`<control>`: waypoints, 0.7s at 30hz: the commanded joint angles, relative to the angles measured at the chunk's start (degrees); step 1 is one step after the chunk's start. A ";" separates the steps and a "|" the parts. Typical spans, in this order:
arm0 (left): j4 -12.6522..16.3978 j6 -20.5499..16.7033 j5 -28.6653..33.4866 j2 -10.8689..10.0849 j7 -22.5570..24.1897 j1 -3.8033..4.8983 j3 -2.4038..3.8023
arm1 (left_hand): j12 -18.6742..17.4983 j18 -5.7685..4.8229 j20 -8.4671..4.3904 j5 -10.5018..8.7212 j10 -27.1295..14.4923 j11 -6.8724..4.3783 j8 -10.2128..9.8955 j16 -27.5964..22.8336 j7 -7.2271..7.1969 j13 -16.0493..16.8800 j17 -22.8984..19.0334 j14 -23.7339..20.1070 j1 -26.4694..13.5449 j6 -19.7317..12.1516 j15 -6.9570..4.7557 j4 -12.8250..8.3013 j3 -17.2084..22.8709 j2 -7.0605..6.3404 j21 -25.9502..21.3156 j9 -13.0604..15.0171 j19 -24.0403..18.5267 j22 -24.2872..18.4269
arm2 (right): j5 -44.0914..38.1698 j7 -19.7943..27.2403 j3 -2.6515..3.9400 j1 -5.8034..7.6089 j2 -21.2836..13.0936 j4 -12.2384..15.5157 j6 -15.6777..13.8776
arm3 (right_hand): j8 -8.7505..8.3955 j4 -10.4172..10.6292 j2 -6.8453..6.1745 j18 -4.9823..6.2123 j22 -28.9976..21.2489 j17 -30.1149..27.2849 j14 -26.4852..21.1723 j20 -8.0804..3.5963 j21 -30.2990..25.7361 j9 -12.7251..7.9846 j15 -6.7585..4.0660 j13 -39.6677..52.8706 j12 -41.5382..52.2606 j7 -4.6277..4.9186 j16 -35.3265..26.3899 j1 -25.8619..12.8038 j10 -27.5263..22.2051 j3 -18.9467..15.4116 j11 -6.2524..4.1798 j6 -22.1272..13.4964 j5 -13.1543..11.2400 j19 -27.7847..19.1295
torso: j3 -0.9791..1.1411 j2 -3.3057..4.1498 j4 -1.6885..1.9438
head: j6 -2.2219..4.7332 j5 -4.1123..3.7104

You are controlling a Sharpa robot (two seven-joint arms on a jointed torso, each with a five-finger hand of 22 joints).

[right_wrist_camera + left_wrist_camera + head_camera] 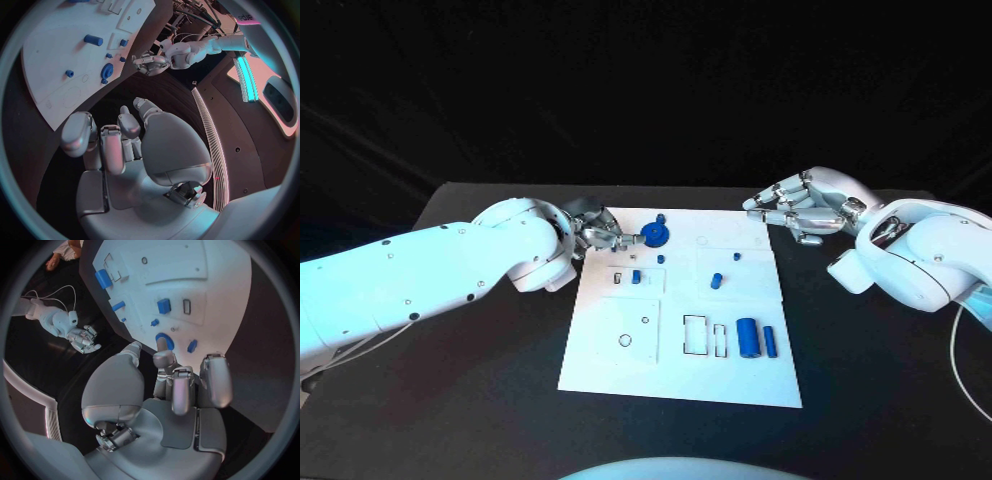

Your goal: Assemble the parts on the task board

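At the far edge of the task board (681, 385), a round blue part (655, 236) lay below the fingertips of the left hand (599, 231), which hovered over it without touching it. It should be pressed down straight and gently. The right hand (805, 210) was held apart, fingers loosely curled on nothing.

- The white task board (733, 385) lies flat in the middle of the black table, with rectangular slots and small holes cut into it.
- A round blue disc (655, 235) with a raised stub sits near the board's far left corner.
- Two blue cylinders (759, 339) lie side by side near the right edge.
- Small blue pegs (714, 280) stand around the board's middle.
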 commanded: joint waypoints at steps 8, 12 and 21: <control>-8.79 22.71 6.27 1.38 -4.73 8.22 0.14 | -6.76 2.31 2.47 -6.11 -6.02 2.52 -3.63 -0.68 2.78 -7.40 13.97 5.59 2.22 -4.45 2.33 0.07 -5.29 1.27 -6.76 -3.00 -2.35 -2.42 | -0.31 0.31 -0.07 -0.06 0.58 -0.76 0.50 | 0.37 -0.02 -0.53 0.43 -0.07 5.58 4.01 -0.35 -0.19 -0.07 -0.49 -0.15 0.11 -0.09 -0.25 0.17 0.05 0.38 -0.06 -0.08 0.40 -0.21 | 0.00 0.04 -0.05 | 1.28 -0.17; -12.07 25.81 6.26 3.19 -5.09 9.56 0.10 | -6.07 2.25 2.52 -7.18 -5.77 2.43 -3.35 -0.38 2.59 -7.11 14.38 5.73 2.42 -3.84 2.28 0.10 -6.19 1.91 -6.45 -3.18 -2.05 -2.08 | -0.30 0.40 -0.08 -0.09 0.69 -0.95 0.54 | 0.37 -0.02 -0.53 0.43 -0.07 5.58 4.01 -0.35 -0.19 -0.07 -0.49 -0.15 0.11 -0.09 -0.25 0.17 0.05 0.38 -0.06 -0.08 0.40 -0.21 | -0.08 0.10 0.05 | 1.72 -0.43; -20.70 31.21 -0.77 9.65 -5.21 11.11 -1.11 | -6.03 2.50 2.40 -7.67 -6.10 2.09 -2.32 -0.87 2.13 -7.67 13.71 5.51 2.98 -2.53 2.03 0.12 -7.55 2.84 -7.80 -3.02 -2.36 -3.00 | -0.32 0.50 -0.10 -0.17 1.12 -1.34 0.57 | 0.38 0.00 -0.53 0.42 -0.03 5.57 4.01 -0.35 -0.18 -0.07 -0.49 -0.12 0.14 -0.08 -0.26 0.16 0.07 0.41 -0.05 -0.07 0.41 -0.20 | 0.03 -0.04 0.12 | 1.99 0.15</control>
